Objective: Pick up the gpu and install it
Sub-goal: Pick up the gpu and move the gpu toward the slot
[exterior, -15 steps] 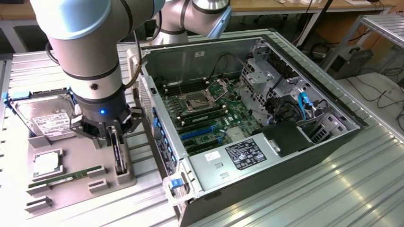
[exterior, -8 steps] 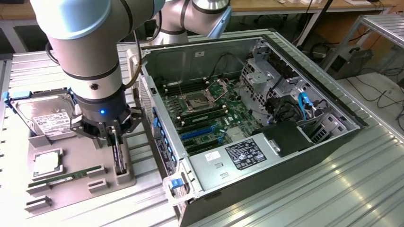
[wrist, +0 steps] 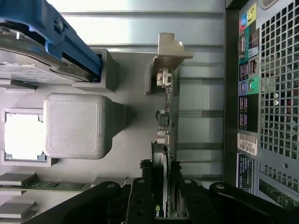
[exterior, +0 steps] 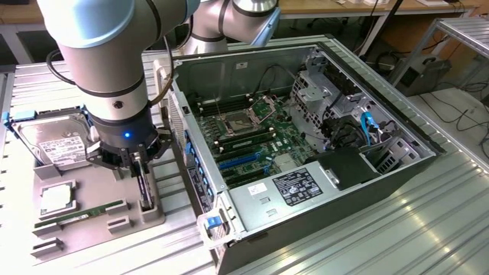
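Note:
The gpu (exterior: 144,190) stands on edge in a slot of the grey holder tray (exterior: 91,183), just to the exterior view's left of the open computer case (exterior: 351,172). In the wrist view the gpu (wrist: 164,135) is seen edge-on, its silver end bracket (wrist: 169,51) at the far end. My gripper (exterior: 138,167) is down over the card's top edge. In the wrist view the gripper (wrist: 163,198) has one black finger (wrist: 140,191) on each side of the card, pressed against it. The card still sits in its holder.
The tray also carries a silver hard drive (exterior: 55,143) in blue rails, a square processor (exterior: 57,197) and a green memory stick (exterior: 80,213). Inside the case, blue expansion slots (exterior: 238,160) lie on the motherboard. The case's rear panel (wrist: 266,93) is close beside the card.

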Controlling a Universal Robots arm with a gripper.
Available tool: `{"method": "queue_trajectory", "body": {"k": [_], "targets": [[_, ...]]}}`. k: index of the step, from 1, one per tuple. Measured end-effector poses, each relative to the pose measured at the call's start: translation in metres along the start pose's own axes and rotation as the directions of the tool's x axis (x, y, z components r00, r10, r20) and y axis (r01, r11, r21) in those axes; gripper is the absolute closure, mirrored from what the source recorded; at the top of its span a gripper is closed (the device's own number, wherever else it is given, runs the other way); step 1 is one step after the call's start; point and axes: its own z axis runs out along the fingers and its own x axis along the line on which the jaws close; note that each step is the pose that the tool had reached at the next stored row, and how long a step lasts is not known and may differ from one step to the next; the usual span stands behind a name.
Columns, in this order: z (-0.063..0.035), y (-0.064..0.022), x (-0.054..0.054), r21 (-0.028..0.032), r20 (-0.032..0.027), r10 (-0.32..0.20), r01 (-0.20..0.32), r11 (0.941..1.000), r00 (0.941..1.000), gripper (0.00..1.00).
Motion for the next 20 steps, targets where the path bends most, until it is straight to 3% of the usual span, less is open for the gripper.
{"method": "queue_trajectory", "body": {"k": [5,8,20], "targets": [[-0.0001,0.0000,0.000,-0.0001,0.0001,0.000,0.000,1.0000,1.0000,0.74],[-0.0073,0.0003,0.000,0.0000,0.0000,0.000,0.000,1.0000,1.0000,0.74],[-0.0620,0.0013,0.000,0.0000,0.0001,0.000,0.000,1.0000,1.0000,0.74]]}}
